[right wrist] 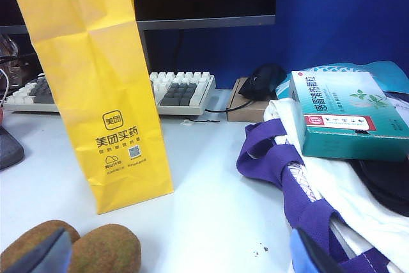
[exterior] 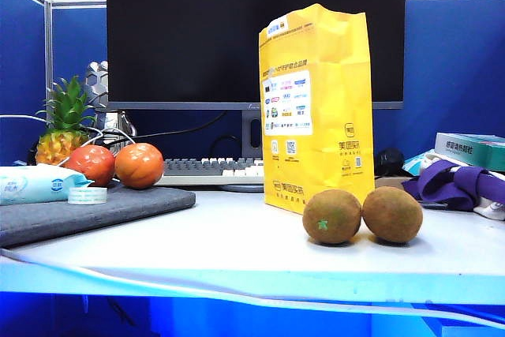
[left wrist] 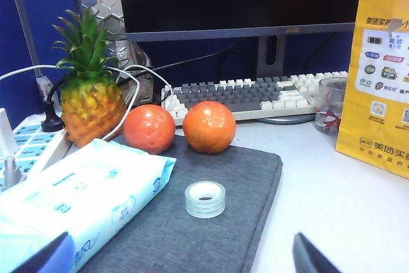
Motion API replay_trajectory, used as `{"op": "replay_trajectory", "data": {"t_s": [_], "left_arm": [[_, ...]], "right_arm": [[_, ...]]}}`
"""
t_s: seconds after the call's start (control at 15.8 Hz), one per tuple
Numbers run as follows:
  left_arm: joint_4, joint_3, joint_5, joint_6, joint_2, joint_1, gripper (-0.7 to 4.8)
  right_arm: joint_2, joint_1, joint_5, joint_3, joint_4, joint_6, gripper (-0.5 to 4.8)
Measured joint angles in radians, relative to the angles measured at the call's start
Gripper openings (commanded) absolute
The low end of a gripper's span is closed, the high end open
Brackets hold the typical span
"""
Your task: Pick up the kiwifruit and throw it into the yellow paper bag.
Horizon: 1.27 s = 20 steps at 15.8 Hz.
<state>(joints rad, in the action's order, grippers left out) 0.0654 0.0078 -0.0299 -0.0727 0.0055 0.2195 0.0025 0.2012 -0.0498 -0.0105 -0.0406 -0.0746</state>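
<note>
White desk: fuzzy oval kiwifruit, creased yellow paper bag; left gripper, right gripper spread.

Creased matt paper on the yellow paper bag; rough fuzzy brown skin on the kiwifruit; glossy clear plastic tape roll; grey cloth pad.

Bright overhead office light, soft shadows, sharp focus, bluish foreground glare
</note>
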Motion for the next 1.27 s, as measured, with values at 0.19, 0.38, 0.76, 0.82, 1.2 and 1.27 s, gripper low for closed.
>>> {"op": "replay_trajectory", "data": {"t_s": [0.19, 0.38, 0.76, 0.82, 1.2, 1.27], "left_arm": [[0.0, 0.0, 0.0, 0.021, 0.0, 0.0, 4.79], [0.002, 0.0, 0.072, 0.092, 0.0, 0.0, 4.79], [0.01, 0.034, 0.151, 0.276, 0.007, 0.0, 4.79], [0.001, 0.073, 0.15, 0.284, 0.024, 0.0, 4.79], [-0.018, 0.34, 0.171, 0.24, 0.391, 0.0, 4.79], [-0.029, 0.383, 0.196, 0.195, 0.464, 0.0, 4.79]], "right_arm": [[0.0, 0.0, 0.0, 0.0, 0.0, 0.0, 4.79], [0.0, 0.0, 0.039, 0.0, -0.035, -0.006, 4.79], [0.023, 0.002, 0.086, -0.001, -0.197, -0.008, 4.79], [0.047, 0.002, 0.068, -0.008, -0.193, -0.008, 4.79], [0.526, 0.001, 0.076, -0.309, -0.283, 0.042, 4.79], [0.64, 0.001, 0.097, -0.387, -0.238, 0.042, 4.79]]}}
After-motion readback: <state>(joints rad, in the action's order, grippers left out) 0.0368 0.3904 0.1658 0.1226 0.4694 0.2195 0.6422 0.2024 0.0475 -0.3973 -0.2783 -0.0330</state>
